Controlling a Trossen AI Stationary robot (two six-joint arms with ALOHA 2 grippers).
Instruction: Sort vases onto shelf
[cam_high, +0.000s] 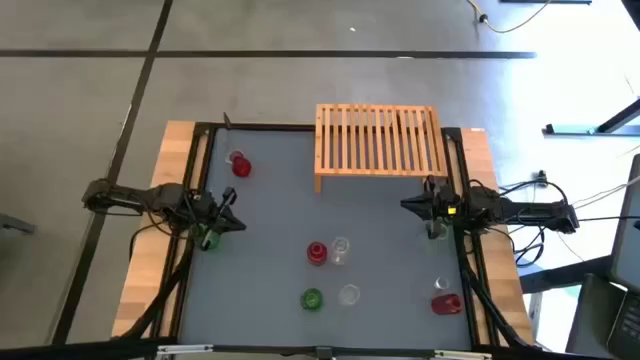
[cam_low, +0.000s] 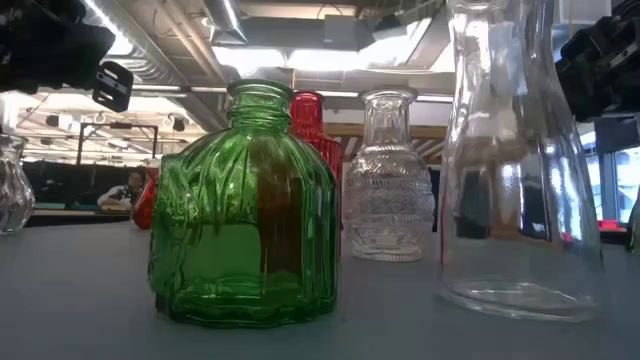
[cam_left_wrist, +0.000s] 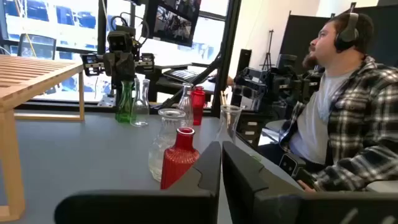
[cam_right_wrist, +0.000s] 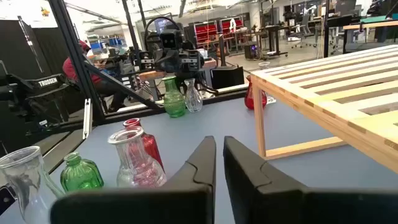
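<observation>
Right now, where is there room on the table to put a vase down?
The shelf top is bare. So is the grey mat between the left gripper, the lone red vase and the middle cluster. It is crowded near the front: red, clear, green and another clear vase stand close together. The right gripper waits beside the shelf.

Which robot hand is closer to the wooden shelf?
The right one. The right gripper sits shut beside the shelf, just off its front right corner. The left gripper is shut too, far off across the table by the left edge.
</observation>
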